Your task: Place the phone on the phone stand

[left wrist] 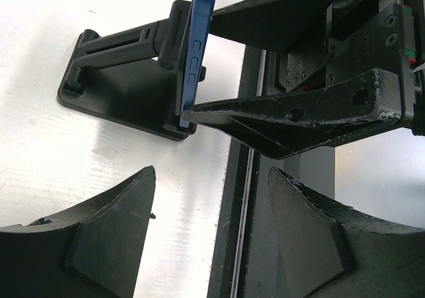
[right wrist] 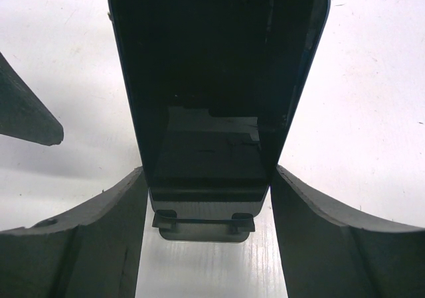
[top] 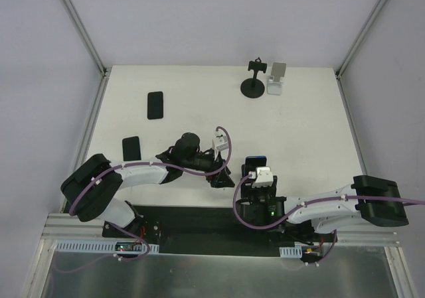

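Observation:
A blue phone (top: 255, 160) stands nearly upright on a black phone stand (left wrist: 119, 85), its lower edge in the stand's lip (right wrist: 202, 222). My right gripper (right wrist: 207, 173) is shut on the phone (right wrist: 212, 79), one finger against each side edge. The left wrist view shows the phone edge-on (left wrist: 196, 52) between those fingers (left wrist: 292, 112). My left gripper (left wrist: 212, 212) is open and empty, just left of the stand, low over the table's near edge; it also shows in the top view (top: 222, 175).
Two black phones (top: 155, 105) (top: 131, 148) lie flat at the left. A black round-base stand (top: 253, 85) and a white stand (top: 276, 79) stand at the back. A left finger (right wrist: 26, 119) is close beside the phone.

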Controlling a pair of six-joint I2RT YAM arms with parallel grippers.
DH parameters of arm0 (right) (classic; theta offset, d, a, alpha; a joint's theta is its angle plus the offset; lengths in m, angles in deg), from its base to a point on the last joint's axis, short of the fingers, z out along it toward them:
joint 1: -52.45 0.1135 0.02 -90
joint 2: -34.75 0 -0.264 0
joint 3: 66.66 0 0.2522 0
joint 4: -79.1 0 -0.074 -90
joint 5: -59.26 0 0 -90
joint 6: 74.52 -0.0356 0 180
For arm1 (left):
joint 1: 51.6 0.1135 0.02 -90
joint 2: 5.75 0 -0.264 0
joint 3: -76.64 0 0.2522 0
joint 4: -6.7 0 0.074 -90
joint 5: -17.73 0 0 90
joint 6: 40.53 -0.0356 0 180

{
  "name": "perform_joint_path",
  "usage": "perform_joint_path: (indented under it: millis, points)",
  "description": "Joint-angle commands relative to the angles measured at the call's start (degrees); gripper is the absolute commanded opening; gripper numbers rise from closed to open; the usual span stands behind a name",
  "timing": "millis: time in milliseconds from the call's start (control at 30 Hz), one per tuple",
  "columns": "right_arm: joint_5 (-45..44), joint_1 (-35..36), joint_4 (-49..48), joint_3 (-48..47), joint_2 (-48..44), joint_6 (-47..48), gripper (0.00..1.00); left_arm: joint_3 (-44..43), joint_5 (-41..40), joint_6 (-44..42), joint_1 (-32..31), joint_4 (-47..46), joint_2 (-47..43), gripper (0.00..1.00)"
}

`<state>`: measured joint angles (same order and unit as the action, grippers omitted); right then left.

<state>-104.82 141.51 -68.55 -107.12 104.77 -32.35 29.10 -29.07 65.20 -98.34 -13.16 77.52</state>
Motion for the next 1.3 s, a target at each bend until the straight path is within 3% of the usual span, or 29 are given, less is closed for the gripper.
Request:
perform_joint_path:
  millis: [0, 33, 67, 233, 267, 333, 467, 833, 1000, 1100, 1267]
  points:
    - [-2.20, -0.29, -1.63, -0.11, -1.20, -0.59, 0.35, -1.38, 1.98, -0.17, 0.69, -2.06, -0.12, 0.68]
    - [-2.29, -0.29, -1.71, 0.07, -1.29, -0.68, 0.39, -1.38, 2.06, -0.17, 0.60, -2.06, -0.12, 0.67]
    - [-2.29, -0.29, -1.63, 0.15, -1.46, -0.59, 0.50, -1.29, 2.06, -0.26, 0.69, -2.06, -0.03, 0.68]
    - [-2.03, -0.37, -1.63, -0.28, -1.64, 0.81, 0.66, -1.29, 2.24, -0.26, 0.69, -2.06, -0.21, 0.67]
    - [-2.03, -0.37, -1.63, -0.02, -2.07, 0.81, 0.75, -1.20, 2.24, -0.26, 0.69, -2.14, -0.21, 0.68]
    - [-2.12, -0.29, -1.54, 0.24, -2.69, 0.90, 0.78, -1.20, 2.33, -0.26, 0.69, -2.23, -0.30, 0.68]
    - [-1.94, -0.29, -1.36, 0.86, -4.97, 2.21, 0.99, -1.20, 2.41, -0.26, 0.77, -2.23, -0.30, 0.67]
    - [-3.52, -0.29, 11.02, -6.78, -13.23, 10.56, 0.97, 0.81, 2.59, 0.27, 1.39, -4.43, -2.14, 0.72]
    - [-3.79, -1.51, 12.61, -10.65, -18.77, 20.49, 0.97, 2.14, 0.23, 1.41, 2.62, -6.36, -4.86, 0.72]
    - [2.61, -7.65, 9.82, -12.49, -23.16, 28.45, 0.97, -1.10, -1.97, 1.24, 2.79, -3.22, -6.36, 0.72]
    - [25.45, -26.71, 1.02, -14.25, -28.18, 40.44, 0.97, -11.99, -9.09, 2.20, 5.95, -0.30, -6.19, 0.72]
